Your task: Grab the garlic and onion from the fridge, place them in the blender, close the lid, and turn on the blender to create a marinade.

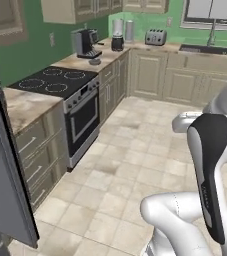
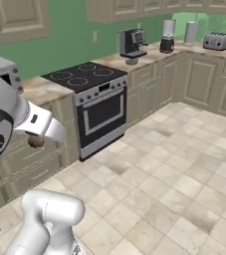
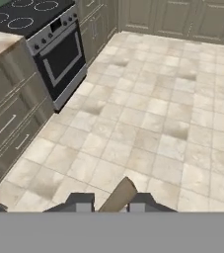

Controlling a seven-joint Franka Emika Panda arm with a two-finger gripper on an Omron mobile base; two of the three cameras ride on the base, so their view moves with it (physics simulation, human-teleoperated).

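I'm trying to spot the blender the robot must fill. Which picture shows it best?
The right base view: the blender stands clear on the far counter, between the coffee machine and a grey canister. The left base view shows the blender too, slightly smaller and dimmer.

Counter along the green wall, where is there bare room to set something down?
Bare: the counter stretch between the microwave and the stove, and the strip between stove and coffee machine. Crowded: the corner with the blender, canister and toaster.
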